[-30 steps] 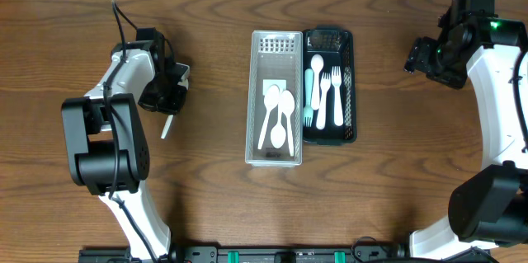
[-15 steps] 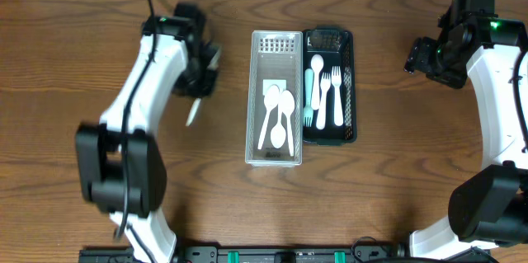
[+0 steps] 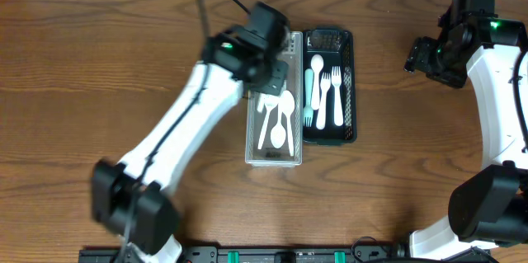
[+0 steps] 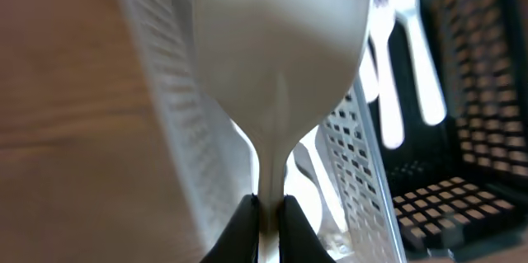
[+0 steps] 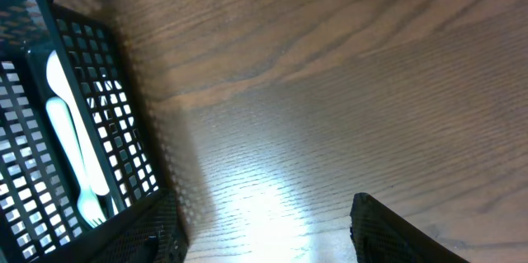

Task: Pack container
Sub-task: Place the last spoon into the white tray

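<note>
Overhead: left fingers (image 3: 276, 76) hover over far end of clear tray (image 3: 250, 135); three spoons (image 3: 279, 135) lie just below fingers. Black basket (image 3: 351, 90) with forks (image 3: 337, 90) just beside fingers, to their right. Right fingers (image 3: 425, 57) well apart from both.

Left wrist: fingers clamped on handle of white spoon (image 4: 280, 40), bowl ahead over tray. I'd centre bowl between tray walls, lower, then release.

Right wrist: fingers spread apart, empty; basket corner ahead-left.
</note>
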Available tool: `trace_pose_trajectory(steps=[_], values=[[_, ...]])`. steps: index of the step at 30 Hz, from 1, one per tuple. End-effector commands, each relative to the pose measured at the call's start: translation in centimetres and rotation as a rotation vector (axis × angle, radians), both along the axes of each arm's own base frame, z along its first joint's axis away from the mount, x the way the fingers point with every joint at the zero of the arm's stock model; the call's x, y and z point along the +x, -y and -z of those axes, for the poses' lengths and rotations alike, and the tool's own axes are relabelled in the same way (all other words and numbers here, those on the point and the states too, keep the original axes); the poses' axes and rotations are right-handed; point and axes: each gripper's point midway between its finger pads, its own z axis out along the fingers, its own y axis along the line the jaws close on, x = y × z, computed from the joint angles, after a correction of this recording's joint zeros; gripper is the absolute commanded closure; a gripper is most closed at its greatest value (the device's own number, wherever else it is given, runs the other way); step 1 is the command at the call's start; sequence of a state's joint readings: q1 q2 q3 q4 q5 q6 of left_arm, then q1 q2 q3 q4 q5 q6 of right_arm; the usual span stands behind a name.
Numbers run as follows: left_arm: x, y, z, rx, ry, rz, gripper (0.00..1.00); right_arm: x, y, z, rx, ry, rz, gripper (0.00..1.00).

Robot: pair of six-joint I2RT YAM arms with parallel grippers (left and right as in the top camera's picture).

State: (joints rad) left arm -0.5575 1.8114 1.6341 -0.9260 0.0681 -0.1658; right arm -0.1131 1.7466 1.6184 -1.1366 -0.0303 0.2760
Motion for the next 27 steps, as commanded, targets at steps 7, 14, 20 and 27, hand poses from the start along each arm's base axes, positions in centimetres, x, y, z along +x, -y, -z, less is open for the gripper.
trace_pose_trajectory(steps=[7,14,20,27], values=[[1.0,-0.4,1.8,0.011,-0.036,-0.065,0.67,0.5,0.2,-0.6,-0.021,0.031,-0.043,0.27],[2.4,-3.7,-5.8,-0.078,0.110,-0.147,0.30,0.7,-0.1,-2.8,-0.031,0.108,-0.080,0.26],[-0.2,-8.5,-13.7,-0.122,0.277,-0.189,0.30,-0.4,-1.8,-9.4,-0.068,0.309,-0.223,0.24],[-8.5,-17.7,-21.7,-0.013,0.511,-0.377,0.18,-6.8,-3.7,-20.7,-0.112,0.654,-0.278,0.19]])
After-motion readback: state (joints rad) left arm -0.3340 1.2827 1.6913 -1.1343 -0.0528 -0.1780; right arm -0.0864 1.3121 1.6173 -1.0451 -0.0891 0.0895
